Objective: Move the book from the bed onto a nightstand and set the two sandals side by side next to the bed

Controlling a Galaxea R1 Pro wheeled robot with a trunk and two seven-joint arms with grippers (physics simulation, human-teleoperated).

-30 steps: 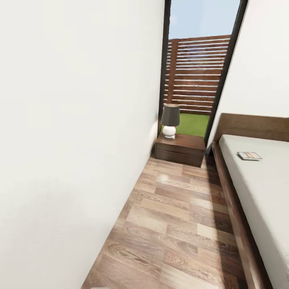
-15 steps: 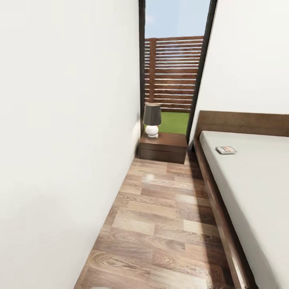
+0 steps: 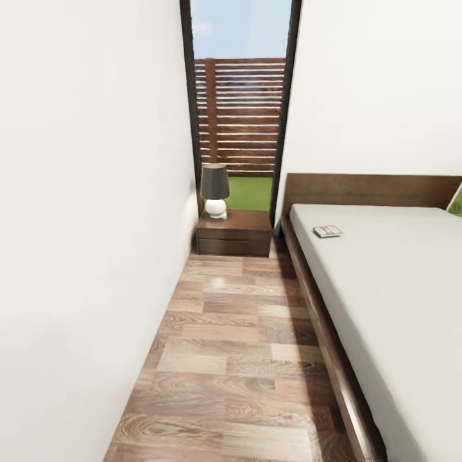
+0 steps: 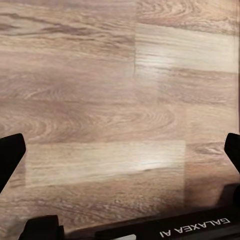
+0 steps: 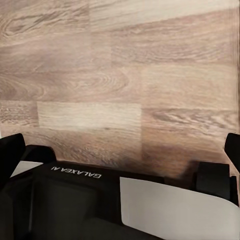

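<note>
The book (image 3: 328,231) lies flat on the off-white mattress of the bed (image 3: 385,282), near the headboard and the mattress's left side. The nightstand (image 3: 233,232) stands at the far end of the aisle, between the wall and the bed, with a dark-shaded lamp (image 3: 214,188) on its left part. The sandals are out of view. My left gripper (image 4: 120,150) hangs open above bare wood floor, its finger tips at the picture's two sides. My right gripper (image 5: 120,145) is open too, over the floor and the robot's own base (image 5: 125,205).
A narrow wood-floor aisle (image 3: 244,346) runs between a white wall (image 3: 83,224) on the left and the bed's dark frame (image 3: 321,333) on the right. Behind the nightstand a tall window (image 3: 240,109) shows a slatted fence and grass.
The camera has swung to the right: nightstand, window and book have all shifted left in the picture, and more of the bed and headboard shows. Nothing in the room itself has moved.
</note>
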